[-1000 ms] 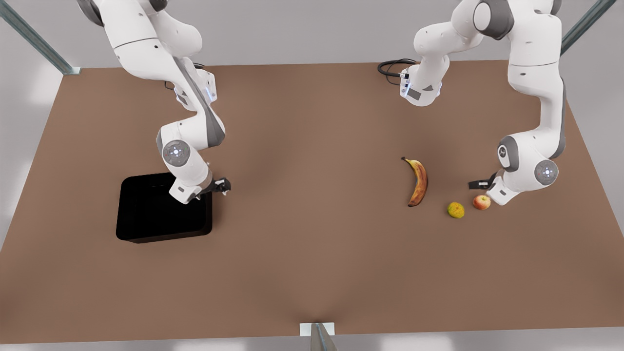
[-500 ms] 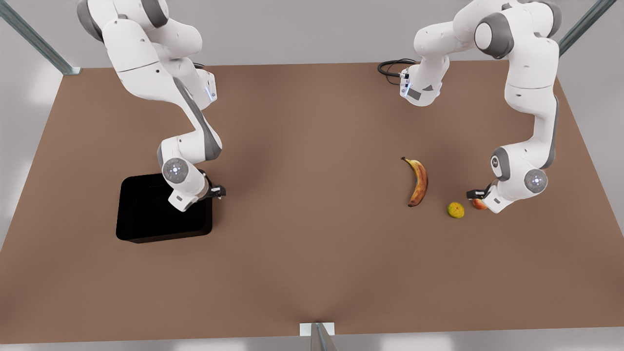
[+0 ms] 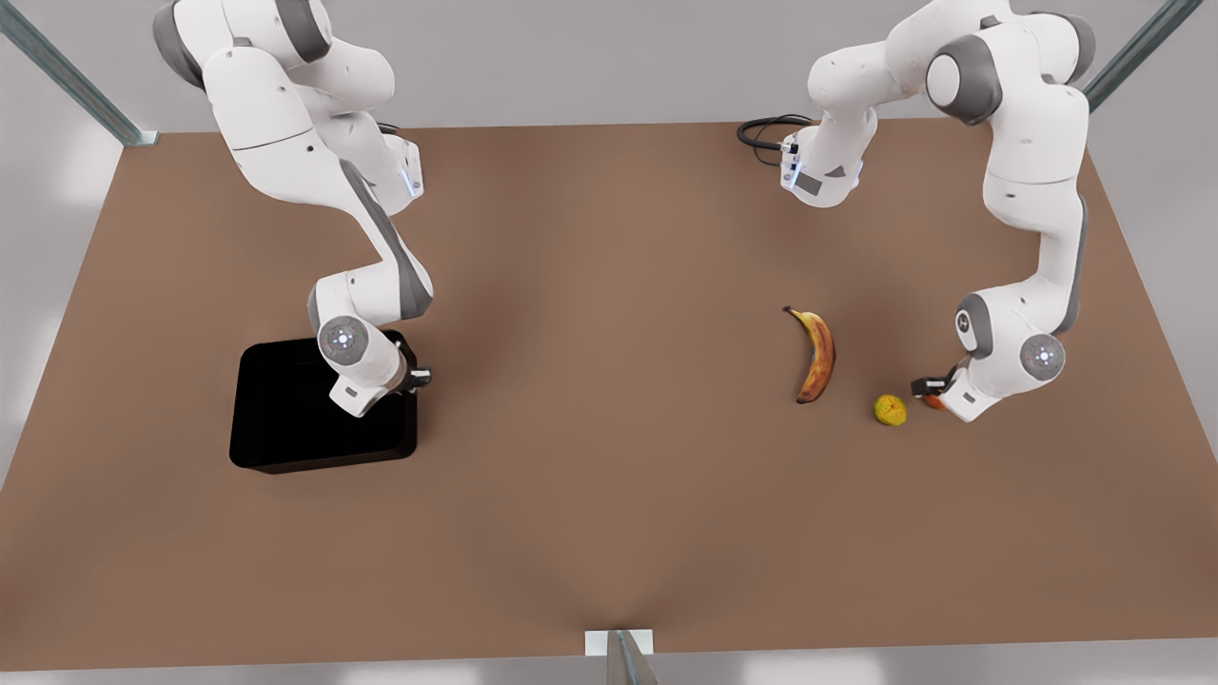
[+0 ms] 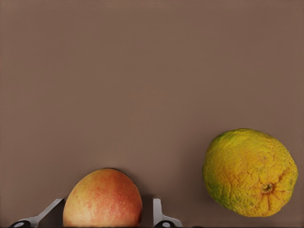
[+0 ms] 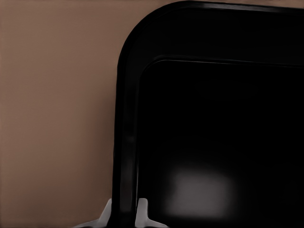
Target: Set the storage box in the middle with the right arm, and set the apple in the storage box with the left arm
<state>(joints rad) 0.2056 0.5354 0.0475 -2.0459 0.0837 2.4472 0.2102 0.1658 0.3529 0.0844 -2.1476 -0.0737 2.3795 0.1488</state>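
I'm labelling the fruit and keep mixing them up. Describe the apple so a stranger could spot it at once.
On the brown table, look to the front view's right, where three fruits lie in a row. The apple is the outermost, between the left tool's fingers. It is smooth and red-orange, unlike the bumpy yellow-green fruit beside it and the long banana.

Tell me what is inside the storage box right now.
No fruit shows in the storage box; the right wrist view shows bare black floor. The right gripper straddles its wall, and that arm covers part of the interior in the front view. The apple sits on the table between the left gripper fingers.
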